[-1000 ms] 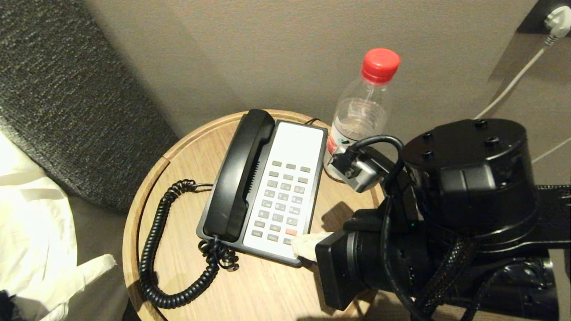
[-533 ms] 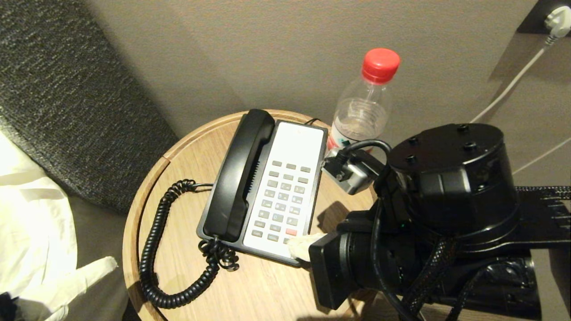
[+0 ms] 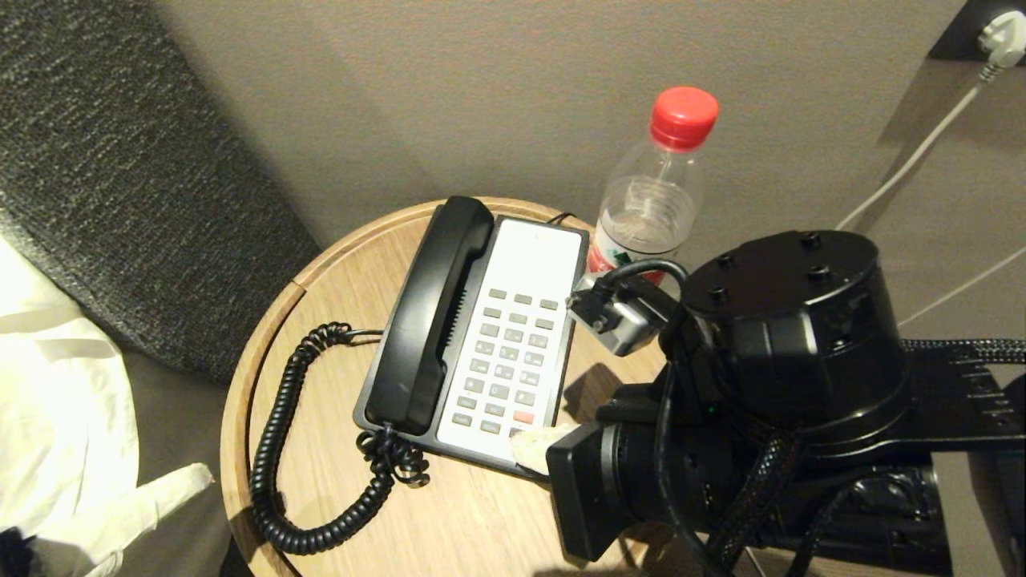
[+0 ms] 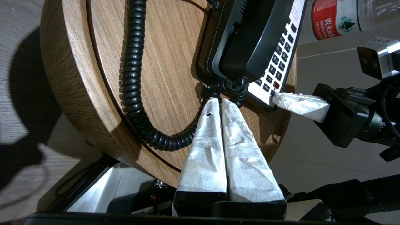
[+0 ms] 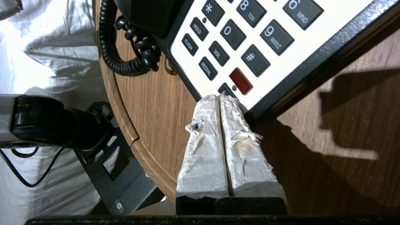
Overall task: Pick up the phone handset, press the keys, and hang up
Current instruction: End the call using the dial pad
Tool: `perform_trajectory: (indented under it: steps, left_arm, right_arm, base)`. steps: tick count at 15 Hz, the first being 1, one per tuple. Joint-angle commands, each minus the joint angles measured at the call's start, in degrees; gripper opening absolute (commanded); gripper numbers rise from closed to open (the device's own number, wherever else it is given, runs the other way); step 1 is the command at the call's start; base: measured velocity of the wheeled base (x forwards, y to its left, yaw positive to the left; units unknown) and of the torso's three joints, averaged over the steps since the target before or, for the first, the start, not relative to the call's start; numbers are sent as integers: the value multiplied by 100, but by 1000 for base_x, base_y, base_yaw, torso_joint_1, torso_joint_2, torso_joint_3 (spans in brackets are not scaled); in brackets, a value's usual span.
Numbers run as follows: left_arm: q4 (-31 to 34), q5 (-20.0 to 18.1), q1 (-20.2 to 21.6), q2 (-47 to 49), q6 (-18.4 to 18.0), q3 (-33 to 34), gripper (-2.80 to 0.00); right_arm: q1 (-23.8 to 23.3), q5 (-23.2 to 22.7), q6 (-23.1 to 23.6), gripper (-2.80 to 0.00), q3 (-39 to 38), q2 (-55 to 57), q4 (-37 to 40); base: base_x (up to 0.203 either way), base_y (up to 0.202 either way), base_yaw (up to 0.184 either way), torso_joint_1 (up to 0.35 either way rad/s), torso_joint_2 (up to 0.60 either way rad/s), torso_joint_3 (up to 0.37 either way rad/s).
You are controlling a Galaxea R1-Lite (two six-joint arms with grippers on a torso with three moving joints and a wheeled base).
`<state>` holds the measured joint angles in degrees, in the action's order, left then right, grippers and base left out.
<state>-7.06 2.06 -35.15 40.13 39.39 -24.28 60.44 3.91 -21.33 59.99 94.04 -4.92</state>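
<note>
Both grippers had their wrapped fingers pressed together, gripping nothing. Right gripper (image 5: 220,97) touched the near corner of the keys (image 3: 507,361), beside the red button. Left gripper (image 4: 218,100) hung at the table edge. Phone handset (image 3: 433,312) lay cradled on its base.

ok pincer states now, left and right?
Left pincer: shut, empty, by the coiled cord.
Right pincer: shut, empty, tips at the keys.

black handset (image 3: 433,316) cradled on base; grey keys (image 3: 507,362), one red
</note>
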Motion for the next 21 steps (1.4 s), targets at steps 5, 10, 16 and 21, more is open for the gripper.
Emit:
perform_trajectory:
  steps: [5, 10, 16, 21]
  left_arm:
    - [-6, -4, -10, 21, 25, 29, -280]
    - [-6, -13, -10, -14, 25, 60, -280]
    - [-6, -13, -10, -40, 25, 82, -280]
    - [-6, -13, -9, -32, 16, 73, -280]
  right_arm:
    - [3, 14, -3, -280, 13, 36, -54]
    - [3, 14, -20, -280, 4, -140, -52]
    - [3, 22, -20, -280, -40, -238, -47]
    - [-11, 31, -11, -280, -22, -62, -56]
  base:
    - [0, 0, 0, 0, 0, 0]
    - [0, 0, 0, 0, 0, 0]
    - [0, 0, 0, 0, 0, 0]
    - [0, 0, 0, 0, 0, 0]
